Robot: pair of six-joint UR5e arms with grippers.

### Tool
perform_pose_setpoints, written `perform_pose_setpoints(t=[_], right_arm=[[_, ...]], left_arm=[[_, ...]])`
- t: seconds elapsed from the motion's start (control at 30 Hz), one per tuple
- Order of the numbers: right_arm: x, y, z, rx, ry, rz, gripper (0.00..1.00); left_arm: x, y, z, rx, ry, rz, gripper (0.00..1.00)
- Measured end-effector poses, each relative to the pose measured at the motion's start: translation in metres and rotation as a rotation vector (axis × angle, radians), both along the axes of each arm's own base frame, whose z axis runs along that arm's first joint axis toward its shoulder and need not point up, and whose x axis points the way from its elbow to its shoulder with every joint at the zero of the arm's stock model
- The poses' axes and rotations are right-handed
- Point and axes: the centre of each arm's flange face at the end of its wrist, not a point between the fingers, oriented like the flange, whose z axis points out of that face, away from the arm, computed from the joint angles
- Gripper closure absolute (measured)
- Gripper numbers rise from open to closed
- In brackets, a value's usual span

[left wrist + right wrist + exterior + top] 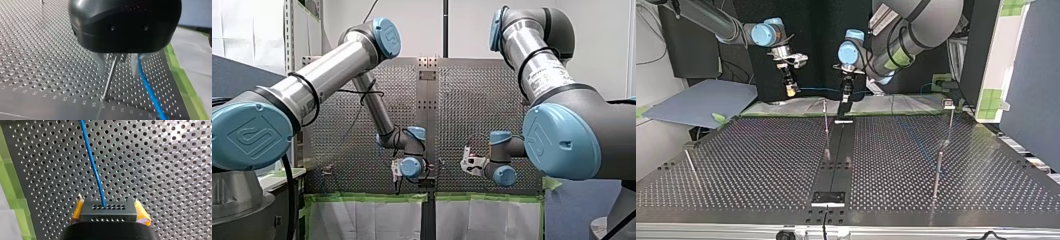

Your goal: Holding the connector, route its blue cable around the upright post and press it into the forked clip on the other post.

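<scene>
My right tool (110, 212) clamps the rigid connector (108, 214), the sound hold; its thin blue cable (93, 165) looks limp. My left tool (845, 94): state unclear.

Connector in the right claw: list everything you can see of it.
The connector is a small, dark grey rectangular block, plastic by its look, with rows of small holes on its upper face and along its near edge. It sits level, clamped from both sides between the yellow pads of my right claw, held above the perforated table. The blue cable leaves a hole near the middle of its upper face and runs ahead, away from the claw.
</scene>
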Motion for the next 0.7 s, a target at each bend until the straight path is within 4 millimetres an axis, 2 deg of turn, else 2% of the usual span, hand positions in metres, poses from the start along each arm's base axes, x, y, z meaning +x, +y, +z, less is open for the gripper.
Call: perform_pose_setpoints(t=[0.07, 0.37, 0.7], right_arm=[[0.0, 0.0, 0.0, 0.0, 0.001, -0.001, 1.0], [-0.003, -0.002, 0.0, -0.001, 0.005, -0.012, 1.0], [-0.007, -0.003, -0.002, 0.0, 0.017, -0.043, 1.0]], left_arm=[[0.0, 0.001, 0.0, 0.016, -0.005, 0.01, 1.0], [-0.002, 0.003, 0.0, 0.092, -0.019, 0.034, 1.0], [-0.015, -0.008, 0.0, 0.138, -0.059, 0.035, 1.0]])
